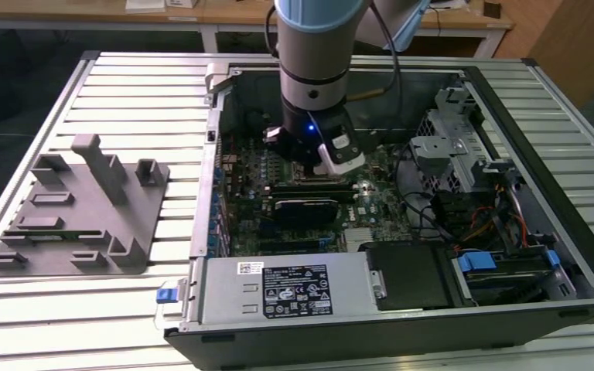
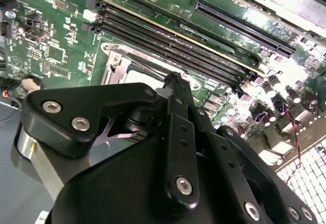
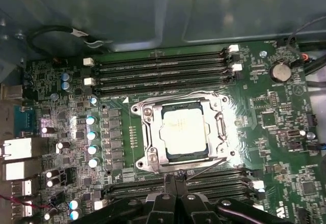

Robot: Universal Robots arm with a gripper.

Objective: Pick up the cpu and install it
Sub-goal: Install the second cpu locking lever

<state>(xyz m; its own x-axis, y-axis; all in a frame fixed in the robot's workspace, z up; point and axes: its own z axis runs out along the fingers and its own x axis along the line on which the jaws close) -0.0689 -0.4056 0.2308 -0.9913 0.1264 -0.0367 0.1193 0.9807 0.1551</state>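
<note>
In the exterior view a slatted metal bench (image 1: 121, 85) carries an open computer case (image 1: 401, 309) at centre and right, with a grey fixture block (image 1: 75, 212) lying well apart toward the exterior view's left; wooden desks run along the upper edge of the frame. The arm (image 1: 312, 54) comes straight down from the top centre into the case, and its gripper (image 1: 312, 166) hangs close over the green motherboard (image 1: 245, 178), with the case walls, a drive cage (image 1: 452, 147) at the right and the power supply (image 1: 287, 290) at the lower edge hemming in the room around it. In the second wrist view the black linkage of the gripper (image 2: 173, 81) takes up the lower half of the frame, tip near the metal socket frame (image 2: 119, 63) at centre left, with long memory slots (image 2: 173, 38) running diagonally just beyond; whether the jaws are spread or closed I cannot tell here. In the first wrist view the cpu (image 3: 184, 131) lies flat inside the socket frame (image 3: 147, 137) at the middle of the frame, its silver top bare, memory slots (image 3: 158, 68) above it and more below. The gripper (image 3: 174, 183) sits at the lower centre edge with its two jaws pressed together on nothing, just beside the socket's lower edge and apart from the cpu.
</note>
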